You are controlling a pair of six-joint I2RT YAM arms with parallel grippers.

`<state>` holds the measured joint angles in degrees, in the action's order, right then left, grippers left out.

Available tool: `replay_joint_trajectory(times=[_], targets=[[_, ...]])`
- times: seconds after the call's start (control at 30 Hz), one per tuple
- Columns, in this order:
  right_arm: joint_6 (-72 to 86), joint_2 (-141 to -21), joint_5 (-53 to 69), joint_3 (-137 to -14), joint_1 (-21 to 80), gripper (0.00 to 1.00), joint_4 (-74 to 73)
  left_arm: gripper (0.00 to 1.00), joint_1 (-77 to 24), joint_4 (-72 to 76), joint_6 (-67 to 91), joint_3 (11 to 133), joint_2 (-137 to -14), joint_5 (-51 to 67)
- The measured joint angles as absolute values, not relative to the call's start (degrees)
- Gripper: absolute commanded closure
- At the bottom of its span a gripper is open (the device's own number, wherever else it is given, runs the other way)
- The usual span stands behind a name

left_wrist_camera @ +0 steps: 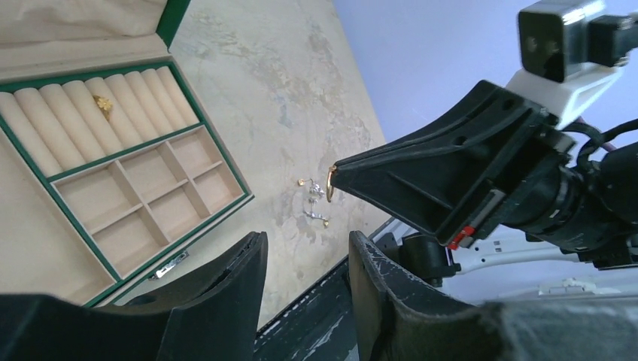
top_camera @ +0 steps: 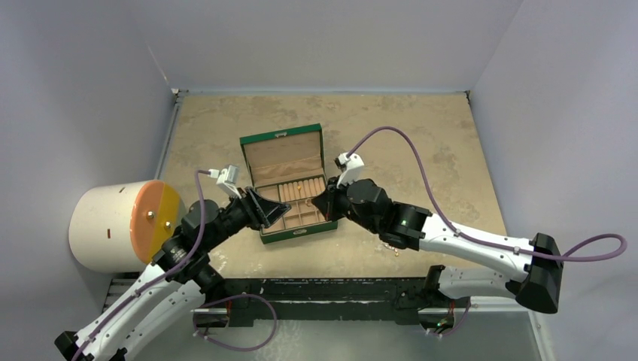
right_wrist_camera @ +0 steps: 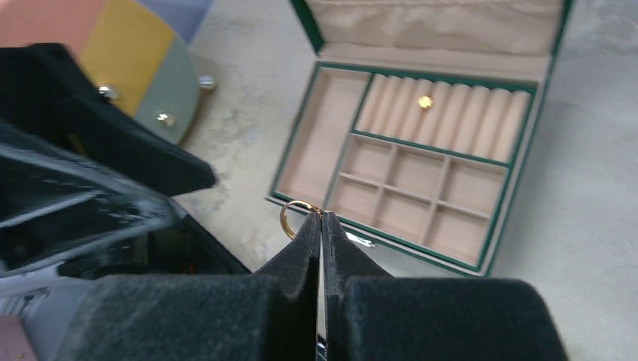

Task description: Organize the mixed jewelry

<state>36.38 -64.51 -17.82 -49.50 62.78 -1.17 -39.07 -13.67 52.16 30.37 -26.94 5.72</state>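
Here, right gripper (right_wrist_camera: 322, 219): clenched on a gold ring (right_wrist_camera: 296, 218), fingers pressed flat together, with the ring pinched at the very tips and most of its loop sticking out to one side.
Gold ring place: in the air between the two grippers, over the near side of the box (top_camera: 280, 136); it is held well above the box.
Left gripper (left_wrist_camera: 306, 241): released, with its two black fingers parted and nothing between them; it is aimed at the right gripper's tip from close by.
Arms: both reach in from the near edge, the left one to the box's near left corner and the right one to its near right side.
Box: green with a tan lining, in the middle of the table (top_camera: 421, 150), with its lid standing open on the far side.
Box inside: a row of ring rolls (right_wrist_camera: 444, 113) at the far right, six small square compartments (right_wrist_camera: 421, 188) nearer, and one long compartment down the left.
Gold piece (right_wrist_camera: 426, 101): tucked between two ring rolls, about mid-row.
Loose pieces (left_wrist_camera: 314, 204): a few tiny gold and silver bits lying close together on the bare table, to the near right of the box and apart from it.
Drum (top_camera: 113, 226): a white cylinder lying on its side at the left edge, its orange and yellow end face turned toward the arms.
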Motion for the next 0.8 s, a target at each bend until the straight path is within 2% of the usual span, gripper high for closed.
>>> replay_joint_trajectory(times=[0.33,0.8], targets=[[33.91,-67.29,-14.55,-55.22,66.28,1.0,1.26,0.61,-39.07,-8.32,54.48,28.51,-26.22,7.77],[32.95,-68.36,-13.69,-56.53,67.51,1.0,1.45,0.69,-39.07,-5.06,55.02,27.46,-25.5,9.06]])
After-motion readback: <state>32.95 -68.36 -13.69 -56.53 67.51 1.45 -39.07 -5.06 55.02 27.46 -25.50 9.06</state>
